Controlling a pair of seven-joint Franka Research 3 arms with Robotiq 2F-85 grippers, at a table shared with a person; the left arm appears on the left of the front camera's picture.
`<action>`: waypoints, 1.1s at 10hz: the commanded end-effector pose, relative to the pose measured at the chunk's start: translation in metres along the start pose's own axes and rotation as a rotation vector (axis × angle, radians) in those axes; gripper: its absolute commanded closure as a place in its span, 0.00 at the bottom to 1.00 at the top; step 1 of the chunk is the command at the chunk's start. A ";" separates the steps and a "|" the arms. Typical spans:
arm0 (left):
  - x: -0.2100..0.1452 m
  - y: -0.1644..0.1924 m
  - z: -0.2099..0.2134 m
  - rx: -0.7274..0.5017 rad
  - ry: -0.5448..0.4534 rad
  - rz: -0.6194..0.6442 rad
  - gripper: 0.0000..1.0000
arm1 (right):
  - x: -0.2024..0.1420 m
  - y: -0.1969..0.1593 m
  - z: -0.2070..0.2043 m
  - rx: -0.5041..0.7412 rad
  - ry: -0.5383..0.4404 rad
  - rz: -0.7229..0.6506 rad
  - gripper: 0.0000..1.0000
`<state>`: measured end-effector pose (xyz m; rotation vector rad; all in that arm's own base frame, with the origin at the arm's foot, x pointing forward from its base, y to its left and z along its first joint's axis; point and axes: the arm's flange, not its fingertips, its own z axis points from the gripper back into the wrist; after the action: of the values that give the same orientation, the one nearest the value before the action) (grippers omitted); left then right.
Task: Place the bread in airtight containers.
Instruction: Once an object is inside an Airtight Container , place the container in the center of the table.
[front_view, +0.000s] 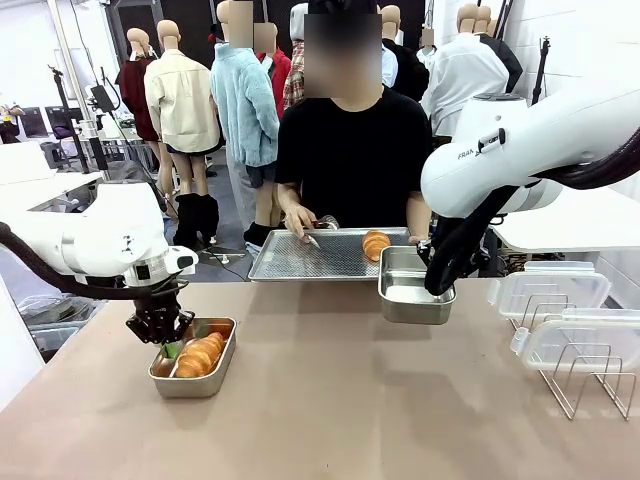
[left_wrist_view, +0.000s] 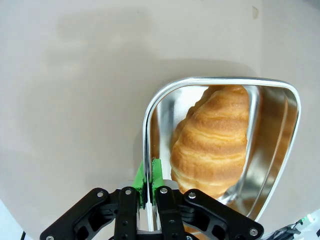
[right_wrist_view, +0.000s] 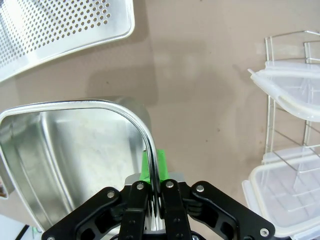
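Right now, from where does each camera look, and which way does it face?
Front: sits between the arms, faces across the table at the person; both arms show, with left gripper and right gripper.
Left wrist: on the left arm, looks down at the croissant in the left tin; own fingers pinch its rim.
Right wrist: on the right arm, looks down at the empty tin, tray, lids; own fingers pinch the rim.
Shared: front shows both tins too.

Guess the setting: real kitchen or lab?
Probably a robotics lab, not a kitchen: at a plain brown table, the left gripper pinches the croissant tin, the right gripper the empty tin, and tripods and desks stand behind the person.
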<state>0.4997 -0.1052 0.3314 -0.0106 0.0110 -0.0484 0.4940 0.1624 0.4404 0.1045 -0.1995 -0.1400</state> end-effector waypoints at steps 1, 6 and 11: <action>0.010 0.002 0.002 0.015 -0.033 0.053 1.00 | 0.000 0.001 0.002 0.019 -0.014 0.006 1.00; 0.007 0.003 0.014 0.021 -0.064 0.038 0.44 | 0.000 0.001 0.002 0.019 -0.014 0.006 1.00; -0.003 0.008 0.038 0.034 -0.099 0.029 0.00 | 0.000 0.001 0.002 0.019 -0.014 0.006 1.00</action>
<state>0.5060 -0.1008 0.3658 -0.0128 -0.0711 -0.0353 0.4939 0.1624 0.4404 0.1045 -0.1996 -0.1400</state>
